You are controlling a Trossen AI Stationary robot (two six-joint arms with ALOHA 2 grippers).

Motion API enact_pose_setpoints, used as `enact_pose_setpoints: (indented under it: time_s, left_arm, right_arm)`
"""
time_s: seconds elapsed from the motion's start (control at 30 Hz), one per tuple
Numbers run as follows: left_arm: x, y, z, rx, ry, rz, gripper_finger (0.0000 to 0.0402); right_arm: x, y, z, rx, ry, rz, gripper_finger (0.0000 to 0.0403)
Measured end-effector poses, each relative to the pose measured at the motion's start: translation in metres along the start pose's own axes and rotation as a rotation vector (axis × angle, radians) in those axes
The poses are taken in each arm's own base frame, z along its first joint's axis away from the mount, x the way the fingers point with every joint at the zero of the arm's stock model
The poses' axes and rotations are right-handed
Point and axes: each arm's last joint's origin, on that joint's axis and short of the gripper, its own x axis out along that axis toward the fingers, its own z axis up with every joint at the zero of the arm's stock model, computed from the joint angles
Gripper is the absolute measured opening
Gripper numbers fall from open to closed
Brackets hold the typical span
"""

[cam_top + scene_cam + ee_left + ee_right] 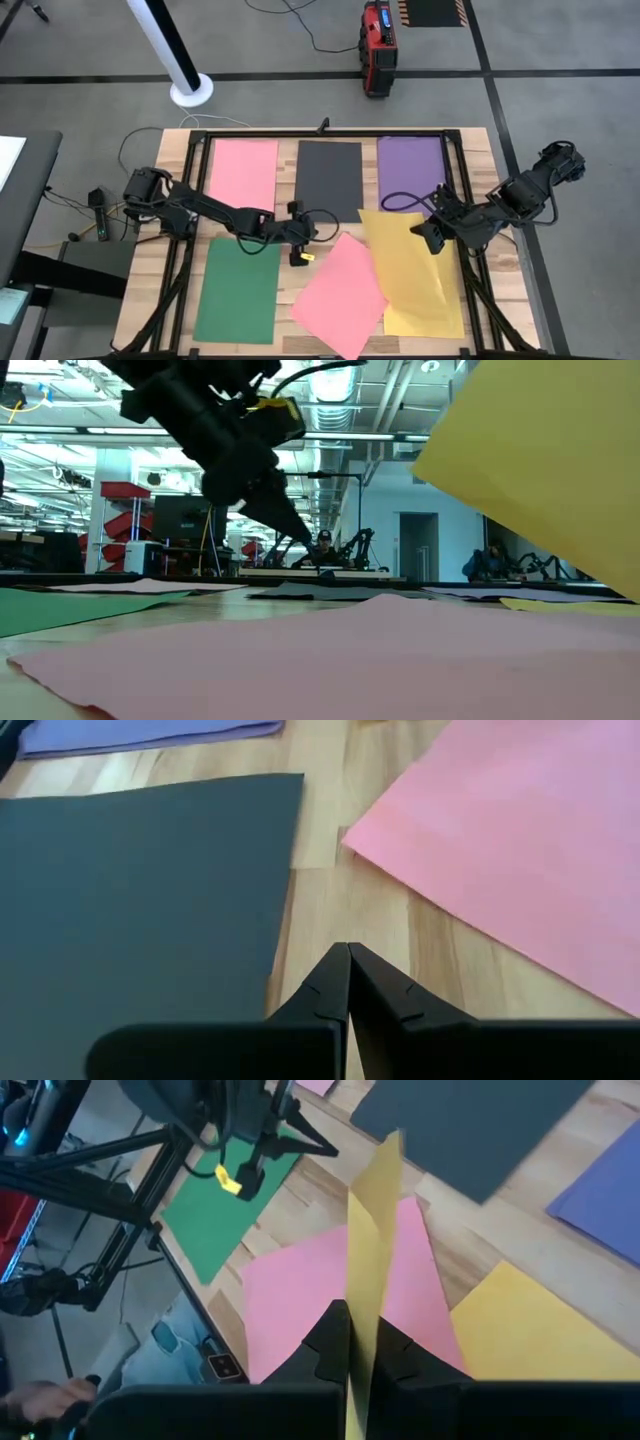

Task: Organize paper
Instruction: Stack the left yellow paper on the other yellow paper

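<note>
Pale wooden slatted table (160,250) carries flat paper sheets. Far edge: pink (243,170), dark grey (329,178), purple (410,165). Near edge: green (238,290), tilted pink (335,290), yellow (420,285).

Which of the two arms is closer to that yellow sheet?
Right. The right end effector is shut on the yellow sheet's edge, lifting it. The left end effector hangs shut beside the tilted pink sheet.

- My right gripper (350,1342) is black, clamping a plain yellow sheet (420,275).
- Other sheets: two pink (243,172) (338,295), dark grey (329,180), purple (410,165), green (238,290).
- Pale wooden table (160,262).
</note>
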Motion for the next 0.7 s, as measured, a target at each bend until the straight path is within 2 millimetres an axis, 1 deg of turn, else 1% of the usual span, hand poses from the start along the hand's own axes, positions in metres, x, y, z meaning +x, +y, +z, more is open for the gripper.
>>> enact_pose_setpoints:
  time_s: [0.17, 0.3, 0.4, 0.5, 0.6, 0.7]
  left_arm:
    - [0.012, -0.006, 0.012, 0.035, -0.004, -0.023, 0.0]
    - [0.018, -0.014, 0.028, 0.058, -0.034, -0.141, 0.0]
    - [0.015, -0.017, 0.036, 0.049, -0.057, -0.243, 0.0]
    - [0.015, -0.017, 0.038, 0.036, -0.056, -0.324, 0.0]
    - [0.015, -0.018, 0.038, 0.032, -0.055, -0.37, 0.0]
    - [0.023, -0.021, 0.034, 0.017, -0.045, -0.374, 0.0]
  right_arm:
    - [0.0, -0.001, 0.0, -0.006, 0.002, -0.01, 0.0]
    - [0.0, -0.002, 0.0, -0.003, 0.005, -0.017, 0.0]
    - [-0.002, -0.002, -0.002, -0.005, 0.014, -0.005, 0.0]
    - [-0.007, -0.003, -0.004, 0.011, 0.037, 0.018, 0.0]
    - [-0.012, -0.004, -0.005, 0.039, 0.058, 0.044, 0.0]
    - [-0.017, -0.005, -0.006, 0.058, 0.067, 0.063, 0.0]
